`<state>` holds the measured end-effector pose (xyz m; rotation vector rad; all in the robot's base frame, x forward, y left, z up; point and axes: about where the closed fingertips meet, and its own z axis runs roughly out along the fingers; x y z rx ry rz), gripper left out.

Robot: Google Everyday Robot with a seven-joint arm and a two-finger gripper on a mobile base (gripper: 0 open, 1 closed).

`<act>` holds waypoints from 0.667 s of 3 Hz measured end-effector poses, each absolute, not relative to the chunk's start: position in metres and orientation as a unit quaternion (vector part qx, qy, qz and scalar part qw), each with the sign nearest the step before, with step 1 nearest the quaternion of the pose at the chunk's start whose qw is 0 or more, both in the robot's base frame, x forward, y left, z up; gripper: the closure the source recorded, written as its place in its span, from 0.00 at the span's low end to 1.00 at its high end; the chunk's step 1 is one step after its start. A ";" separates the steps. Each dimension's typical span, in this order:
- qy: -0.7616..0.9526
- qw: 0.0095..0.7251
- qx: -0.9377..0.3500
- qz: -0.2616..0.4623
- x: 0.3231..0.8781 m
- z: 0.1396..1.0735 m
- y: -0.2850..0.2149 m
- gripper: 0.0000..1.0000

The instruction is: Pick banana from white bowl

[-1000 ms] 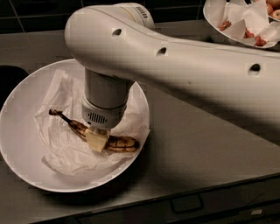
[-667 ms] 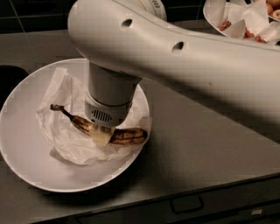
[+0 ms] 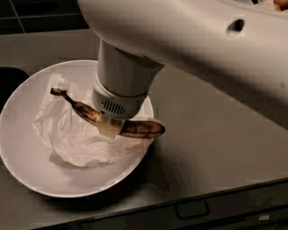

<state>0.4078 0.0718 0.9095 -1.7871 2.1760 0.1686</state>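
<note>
The banana (image 3: 139, 129) is slim, curved and brown-blotched, with its thin dark stem pointing up-left. My gripper (image 3: 109, 127) is shut on its middle and holds it above the right half of the white bowl (image 3: 18, 161). One pale fingertip (image 3: 108, 128) shows in front of the banana. The bowl is wide and shallow, lined with crumpled white paper (image 3: 74, 137). My large white arm fills the top and right of the camera view and hides the bowl's far right rim.
The bowl stands on a grey counter (image 3: 216, 148). The counter's front edge (image 3: 193, 204) runs along the bottom. A dark area (image 3: 11, 81) lies at the far left. Dark tiles (image 3: 40, 13) back the counter.
The gripper has risen with the banana in it. The banana has come off the paper and now hangs above the bowl. The arm looms larger in view.
</note>
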 end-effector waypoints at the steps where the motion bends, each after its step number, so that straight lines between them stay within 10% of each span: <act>1: 0.755 0.181 -0.628 0.048 0.410 0.933 0.065 1.00; 2: 0.740 0.196 -0.641 0.054 0.413 0.959 0.055 1.00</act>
